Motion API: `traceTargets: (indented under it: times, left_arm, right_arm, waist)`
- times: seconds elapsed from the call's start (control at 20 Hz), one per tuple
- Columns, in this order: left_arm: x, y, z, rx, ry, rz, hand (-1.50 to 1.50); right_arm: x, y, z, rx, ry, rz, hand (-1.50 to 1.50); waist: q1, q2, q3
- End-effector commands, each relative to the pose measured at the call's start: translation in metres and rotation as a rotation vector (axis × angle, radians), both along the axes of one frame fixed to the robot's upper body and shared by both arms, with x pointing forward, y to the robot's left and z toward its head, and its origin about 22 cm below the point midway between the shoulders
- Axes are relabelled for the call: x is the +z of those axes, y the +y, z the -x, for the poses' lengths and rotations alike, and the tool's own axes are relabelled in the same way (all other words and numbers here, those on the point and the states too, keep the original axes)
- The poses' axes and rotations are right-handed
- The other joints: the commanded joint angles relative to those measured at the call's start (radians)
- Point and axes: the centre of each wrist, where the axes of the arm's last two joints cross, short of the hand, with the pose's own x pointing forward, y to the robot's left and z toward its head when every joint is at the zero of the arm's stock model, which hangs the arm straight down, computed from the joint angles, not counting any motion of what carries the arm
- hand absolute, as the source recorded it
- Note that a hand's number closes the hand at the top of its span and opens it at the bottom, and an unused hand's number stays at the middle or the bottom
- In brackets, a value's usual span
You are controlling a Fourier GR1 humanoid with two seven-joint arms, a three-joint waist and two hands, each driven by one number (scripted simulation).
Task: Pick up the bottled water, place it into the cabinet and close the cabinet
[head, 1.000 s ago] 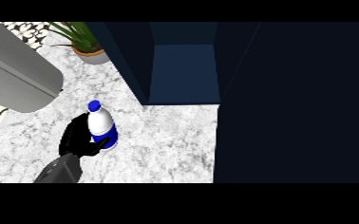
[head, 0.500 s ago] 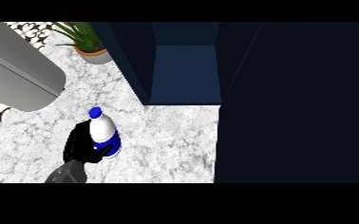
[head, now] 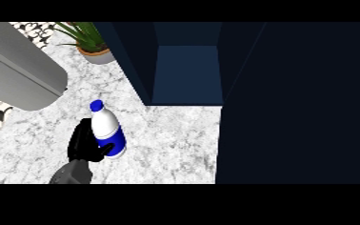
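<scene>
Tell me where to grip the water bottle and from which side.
Grip the bottle around its straight lower body, below the tapering shoulder and blue cap. It stands upright with the left hand already curled round its left side, so that side looks best.

— What do you have around the work area?

— I see a white marbled desk (head: 175, 138) running under everything. At its far left corner stands a potted plant (head: 90, 40) in a grey pot.

— Anything else?

— A large grey rounded body (head: 28, 78) fills my left edge; I can't tell what it is.
</scene>
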Motion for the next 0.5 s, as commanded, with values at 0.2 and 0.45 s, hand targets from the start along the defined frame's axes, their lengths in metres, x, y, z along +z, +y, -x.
traceTargets:
  times: [0.2,0.45]
  left_arm:
    - [0.051,-0.052,-0.009,-0.083,-0.074,-0.011,1.5]
    - [0.089,-0.078,-0.015,-0.078,-0.11,-0.075,1.5]
  right_arm:
    - [0.004,0.002,-0.003,-0.004,0.016,-0.007,-1.5]
    - [0.001,0.0,-0.004,0.023,0.002,-0.004,-1.5]
  waist:
    - [0.0,-0.001,0.0]
    - [-0.005,0.002,-0.001]
